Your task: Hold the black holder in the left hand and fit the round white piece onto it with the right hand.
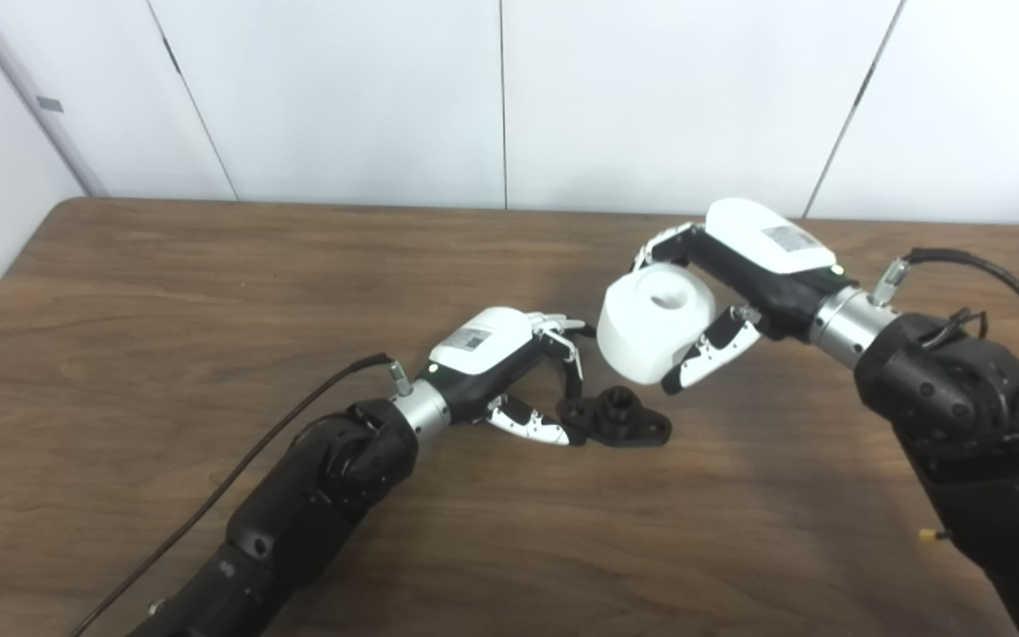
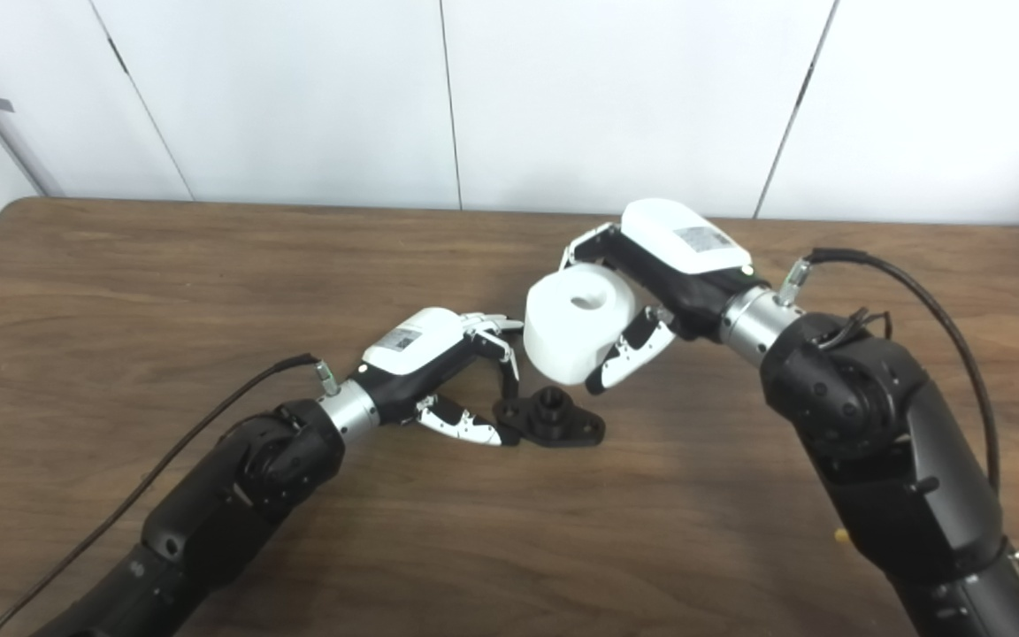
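Note:
The black holder (image 1: 623, 418) lies flat on the wooden table (image 1: 209, 301), its round socket facing up. My left hand (image 1: 509, 358) reaches it from the left. The fingers curl over the holder's left end and the thumb presses at its near edge, so the hand is closed on that end. My right hand (image 1: 744, 261) grips the round white piece (image 1: 655, 323) from the right, fingers behind it and thumb in front. The piece hangs in the air just above and slightly right of the holder, tilted, its centre hole facing up. It does not touch the holder.
A black cable (image 1: 235, 478) trails along the table beside my left forearm, and another cable (image 1: 996, 274) loops over my right wrist. White wall panels (image 1: 501, 97) stand behind the table's far edge.

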